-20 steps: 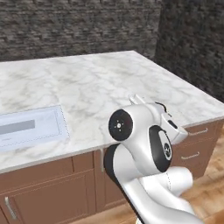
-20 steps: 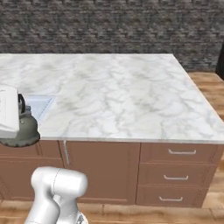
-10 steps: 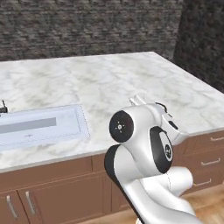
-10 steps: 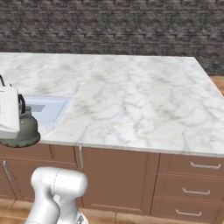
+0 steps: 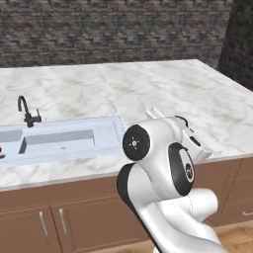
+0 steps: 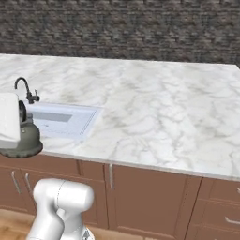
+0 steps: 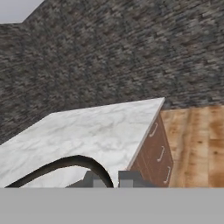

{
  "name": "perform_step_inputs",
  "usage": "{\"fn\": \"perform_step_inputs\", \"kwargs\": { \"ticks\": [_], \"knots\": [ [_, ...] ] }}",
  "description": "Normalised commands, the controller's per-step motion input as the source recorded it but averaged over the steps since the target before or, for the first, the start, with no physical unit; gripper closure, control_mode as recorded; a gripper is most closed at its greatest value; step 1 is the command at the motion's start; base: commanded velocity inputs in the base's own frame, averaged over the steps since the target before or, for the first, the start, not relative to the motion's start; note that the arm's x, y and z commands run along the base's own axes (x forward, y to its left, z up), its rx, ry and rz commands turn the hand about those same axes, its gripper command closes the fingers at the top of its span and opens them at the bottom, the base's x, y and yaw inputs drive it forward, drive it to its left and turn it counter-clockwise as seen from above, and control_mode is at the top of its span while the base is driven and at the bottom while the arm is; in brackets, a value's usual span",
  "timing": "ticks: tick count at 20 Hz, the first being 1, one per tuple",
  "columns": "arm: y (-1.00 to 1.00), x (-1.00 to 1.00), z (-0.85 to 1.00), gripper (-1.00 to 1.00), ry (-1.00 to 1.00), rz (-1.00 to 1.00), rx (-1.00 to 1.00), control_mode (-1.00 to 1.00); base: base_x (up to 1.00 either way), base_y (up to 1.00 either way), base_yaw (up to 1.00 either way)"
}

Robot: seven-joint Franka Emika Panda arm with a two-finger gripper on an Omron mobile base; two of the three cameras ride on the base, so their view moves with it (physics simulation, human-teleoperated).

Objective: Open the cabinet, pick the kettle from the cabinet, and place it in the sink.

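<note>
The small grey-olive kettle (image 6: 24,143) hangs at the far left of the right base view, under the white hand and in front of the counter's near edge. In the hand view its thin dark arched handle (image 7: 65,163) curves up between my fingertips, and my gripper (image 7: 110,180) is shut on it. The pale sink (image 5: 64,141) is set into the marble counter to the left of the arm; its right end (image 6: 65,121) lies just beyond the kettle. The cabinet is in view.
A slim black faucet (image 5: 27,111) stands behind the sink. The marble counter (image 6: 154,103) runs wide to the right, against a dark stone wall. Brown doors and drawers (image 6: 150,197) line the counter's front, above the wooden floor (image 7: 201,140).
Both base views have shifted: the camera moved along the counter, so the sink and faucet have come further into view. The kettle stays in the shut gripper.
</note>
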Motion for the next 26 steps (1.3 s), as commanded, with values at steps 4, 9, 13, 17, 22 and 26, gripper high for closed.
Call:
{"fn": "perform_step_inputs", "kwargs": {
  "ticks": [4,9,13,17,22,26],
  "knots": [
    [0.00,0.00,0.00,1.00,0.00,0.00,0.00,1.00,0.43,0.44,0.11],
    [0.00,0.00,0.00,1.00,0.00,0.00,0.00,1.00,0.44,0.53,0.06],
    [0.00,0.00,0.00,1.00,0.00,0.00,0.00,1.00,0.47,0.49,0.04],
    [0.00,0.00,0.00,1.00,0.00,0.00,0.00,1.00,0.35,0.49,0.01],
    [0.00,0.00,0.00,1.00,0.00,0.00,0.00,1.00,0.30,0.51,0.00],
    [0.00,0.00,0.00,1.00,0.00,0.00,0.00,1.00,0.28,0.50,0.00]
  ]
}}
